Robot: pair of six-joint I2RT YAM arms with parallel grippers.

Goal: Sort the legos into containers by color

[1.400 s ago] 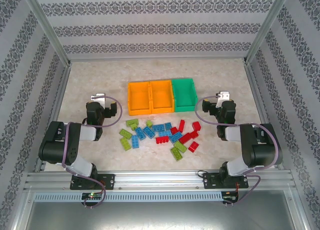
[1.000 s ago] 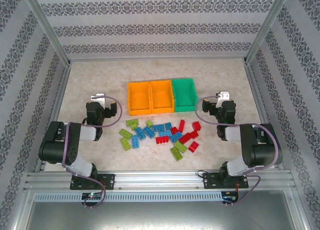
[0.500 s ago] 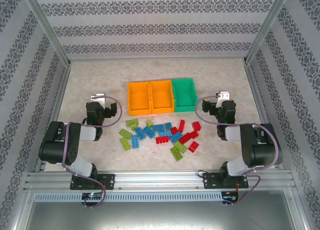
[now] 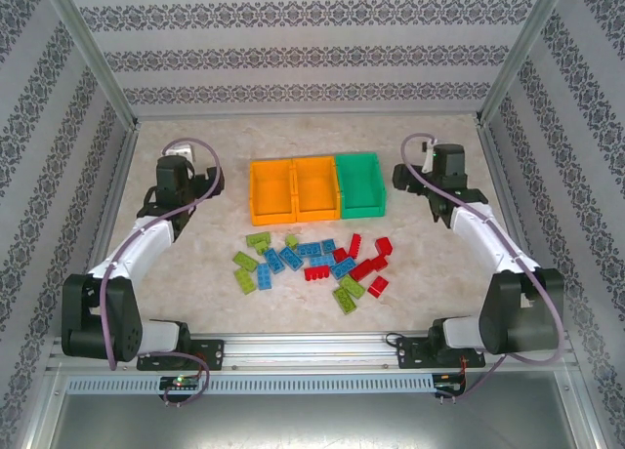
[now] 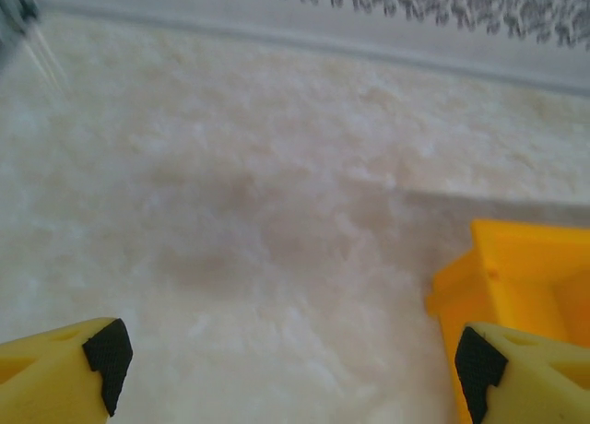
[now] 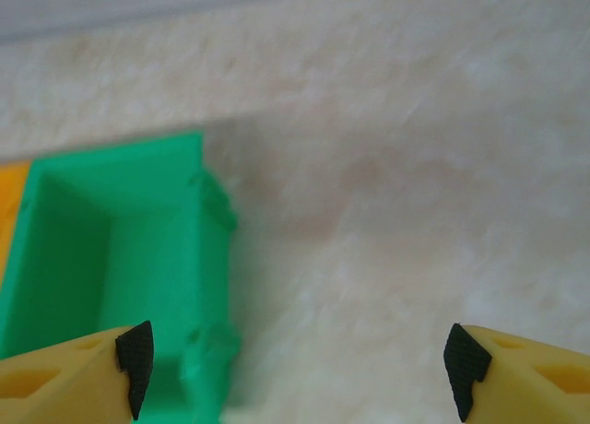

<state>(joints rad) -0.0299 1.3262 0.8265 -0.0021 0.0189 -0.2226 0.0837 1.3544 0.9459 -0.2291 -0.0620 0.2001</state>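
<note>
- Hovering wide open and empty, the left hand [image 5: 286, 355] hangs just left of the left orange bin [image 4: 253, 190], with only bare desk [image 4: 195, 249] between its spread fingertips.
- Over on the other flank, the right hand [image 6: 300, 359] mirrors it: jaws spread wide, nothing held, poised just right of the green bin [image 6: 207, 258].
- The three bins stand touching in a row, the middle orange bin [image 4: 314, 160] between the other two. From above, all three look empty.
- The legos [image 4: 312, 259] lie in a loose scatter on the desk, nearer the bins than the arm bases. Lime green sits mostly to the left, blue in the middle and red to the right.
- None are sorted, so I judge the task is at its very start, with the reach for a first brick in hand.
- Next move, as I read it: each hand needs to swing in toward the pile, drop low, and close on a single brick at the scatter's edge, since the middle ones sit packed close.
- Room: there's open desk on both outer sides and behind the bins. The patterned walls [image 4: 59, 176] and the bin rims are the edges to mind.
</note>
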